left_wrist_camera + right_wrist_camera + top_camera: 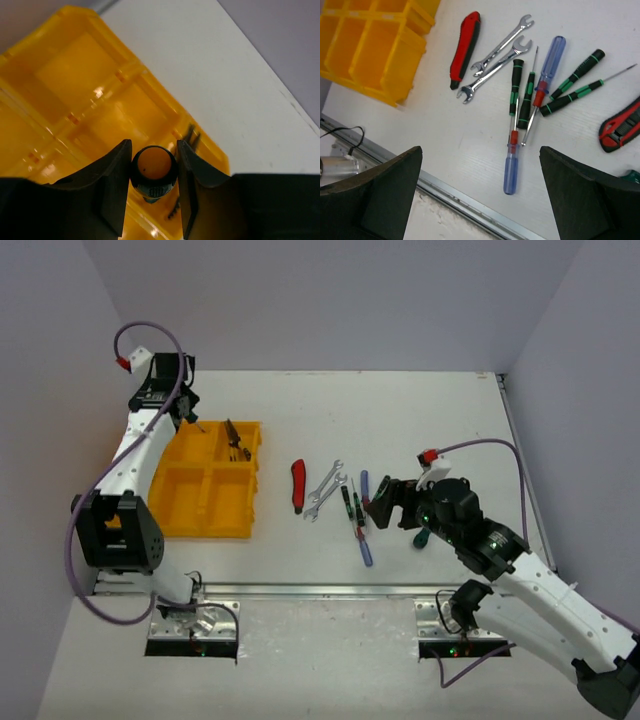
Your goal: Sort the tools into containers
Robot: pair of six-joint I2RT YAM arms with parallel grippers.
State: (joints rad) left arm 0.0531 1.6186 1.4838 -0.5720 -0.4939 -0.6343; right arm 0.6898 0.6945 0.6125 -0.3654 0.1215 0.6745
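Top external view: The yellow organizer tray (205, 502) lies on the table (420, 410) at the left. The left gripper (190, 412) hangs over the tray's far row, and a thin screwdriver shaft (200, 425) projects from it, tilted down toward the tray. A pair of pliers (237, 441) lies in the far right compartment. The remaining tools lie on the table to the right of the tray: the red-handled knife (298, 486), the two wrenches (325, 490), then a cluster of screwdrivers (356, 512). The right gripper (392, 506) sits just right of that cluster, well above the table.

Left wrist view: The left gripper (154, 150) is clamped on the round handle of the held screwdriver (154, 170), seen end-on, black with an orange cap. Both fingers (112, 192) press its sides. The tray (85, 85) fills the view beneath.

Right wrist view: The right gripper's fingers (385, 195) stand wide apart with nothing between them. Below them lie the knife (465, 47), the wrenches (502, 42) side by side, two blue-handled screwdrivers (550, 62) and four green-and-black ones (517, 87), several crossing each other. A red-and-black tool (622, 125) is cut off by the right edge. One corner of the tray (395, 50) shows at upper left, well apart from the screwdrivers.
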